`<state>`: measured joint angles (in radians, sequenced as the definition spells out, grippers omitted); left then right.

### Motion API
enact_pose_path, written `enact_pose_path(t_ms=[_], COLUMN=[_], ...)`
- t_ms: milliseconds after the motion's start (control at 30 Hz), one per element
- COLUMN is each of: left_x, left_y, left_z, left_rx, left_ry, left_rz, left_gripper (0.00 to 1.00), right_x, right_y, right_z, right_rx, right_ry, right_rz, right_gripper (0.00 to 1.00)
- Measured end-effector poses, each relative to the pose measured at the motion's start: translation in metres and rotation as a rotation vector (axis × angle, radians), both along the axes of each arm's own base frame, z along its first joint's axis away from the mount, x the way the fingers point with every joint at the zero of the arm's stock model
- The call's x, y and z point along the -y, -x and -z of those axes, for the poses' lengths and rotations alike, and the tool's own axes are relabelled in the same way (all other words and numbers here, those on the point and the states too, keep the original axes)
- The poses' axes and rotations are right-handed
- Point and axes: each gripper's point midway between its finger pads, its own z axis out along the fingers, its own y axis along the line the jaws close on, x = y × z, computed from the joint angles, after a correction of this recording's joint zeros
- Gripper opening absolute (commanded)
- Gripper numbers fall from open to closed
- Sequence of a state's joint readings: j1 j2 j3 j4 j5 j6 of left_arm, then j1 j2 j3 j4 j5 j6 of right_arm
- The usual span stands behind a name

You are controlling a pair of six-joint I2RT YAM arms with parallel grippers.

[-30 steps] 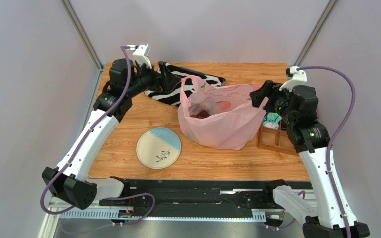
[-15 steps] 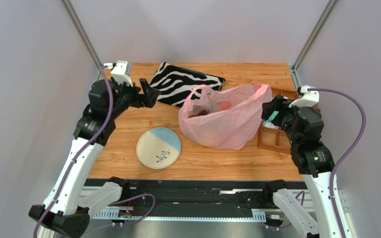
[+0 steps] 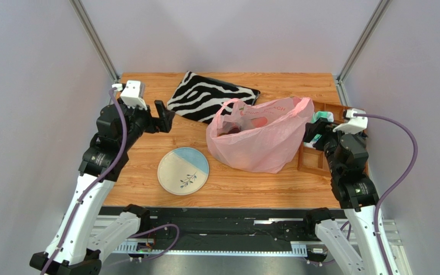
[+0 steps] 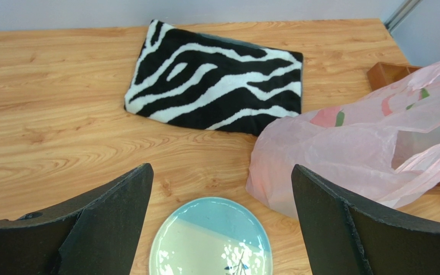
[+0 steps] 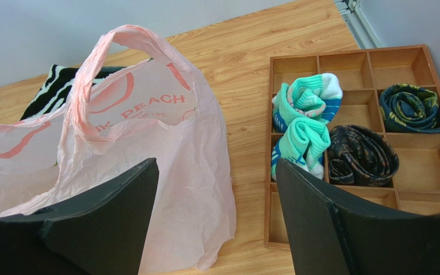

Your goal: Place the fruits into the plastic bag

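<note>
The pink plastic bag (image 3: 257, 137) stands on the table's middle right, its mouth open upward; it also shows in the left wrist view (image 4: 371, 149) and the right wrist view (image 5: 119, 149). Dark maroon and red fruits (image 3: 235, 130) show dimly through its mouth; the other fruits are hidden. My left gripper (image 3: 164, 116) is open and empty, left of the bag, above the table near the plate. My right gripper (image 3: 311, 133) is open and empty, just right of the bag.
A blue-and-cream plate (image 3: 183, 171) lies at the front middle, empty, also in the left wrist view (image 4: 211, 238). A zebra-striped pouch (image 3: 211, 96) lies at the back. A wooden compartment tray (image 5: 406, 166) with rolled socks (image 5: 305, 123) sits at the right edge.
Both arms have drawn back from the bag: the left gripper moved left and toward the front, the right gripper moved right and nearer. The bag stays standing.
</note>
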<state>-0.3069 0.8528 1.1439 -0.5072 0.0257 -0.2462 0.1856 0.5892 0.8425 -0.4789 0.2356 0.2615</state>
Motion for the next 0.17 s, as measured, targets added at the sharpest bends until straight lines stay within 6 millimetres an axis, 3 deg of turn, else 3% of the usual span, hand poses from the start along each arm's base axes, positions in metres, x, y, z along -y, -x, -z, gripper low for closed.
enact_pose_path(t_ms=[167], left_x=[-0.0015], left_y=[-0.0005], left_z=[0.0086], left_rx=[-0.012], left_ry=[-0.020], left_rz=[-0.002], left_gripper=[0.99], right_x=[0.0019], right_y=[-0.0007], right_z=[-0.0004], right_rx=[0.010], right_ry=[0.002], right_rz=[0.011], right_gripper=[0.79])
